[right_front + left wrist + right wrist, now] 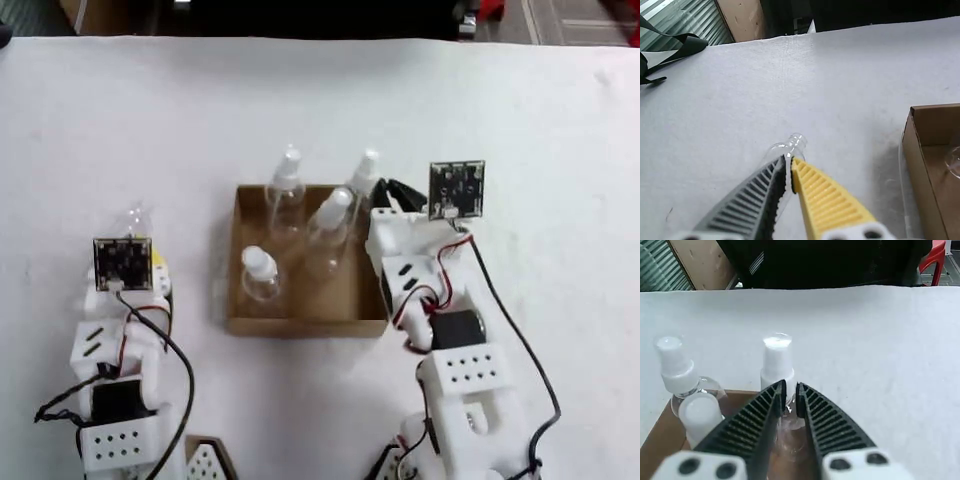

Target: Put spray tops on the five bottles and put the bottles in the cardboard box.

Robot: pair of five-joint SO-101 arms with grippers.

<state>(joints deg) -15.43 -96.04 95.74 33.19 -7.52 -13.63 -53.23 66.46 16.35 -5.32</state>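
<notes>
The cardboard box (236, 300) sits mid-table with three capped clear bottles standing in it, such as the one at the front left (259, 276). My right gripper (790, 386) is empty, close to another spray-topped bottle (777, 358), standing upright at the box's far right corner (365, 176). A clear bottle without a top (794, 142) lies on the white table, neck pointing away, under my left gripper (790, 160). The grey and yellow fingers meet at the tips. I cannot tell whether they touch the bottle.
The box wall (914, 150) stands to the right of my left gripper. Two capped bottles (676, 371) (699, 413) stand close beside the one by my right gripper. Open white table (120, 120) lies all around the box.
</notes>
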